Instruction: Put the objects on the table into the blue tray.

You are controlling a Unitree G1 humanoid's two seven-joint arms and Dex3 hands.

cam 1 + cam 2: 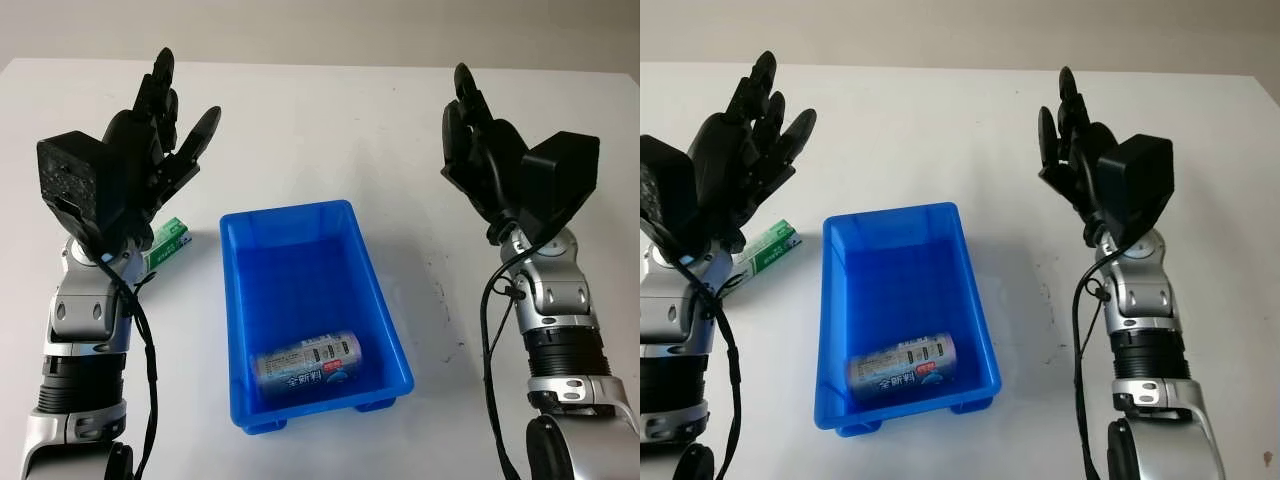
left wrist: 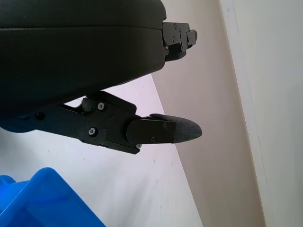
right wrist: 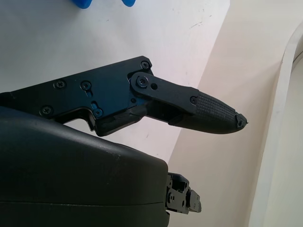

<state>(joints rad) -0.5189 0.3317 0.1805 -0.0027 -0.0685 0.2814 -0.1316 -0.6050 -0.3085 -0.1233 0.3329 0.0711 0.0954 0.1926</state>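
Green box (image 1: 768, 246) beside blue tray (image 1: 970, 290)

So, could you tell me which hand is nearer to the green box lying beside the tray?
Left. The left hand hovers open right over the green box; the right hand is open across the blue tray from it.

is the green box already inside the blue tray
No, the green box lies on the table beside the blue tray, under the raised, open left hand.

Blue tray (image 1: 300, 225), green-white box (image 1: 768, 246) (white table (image 1: 400, 110))
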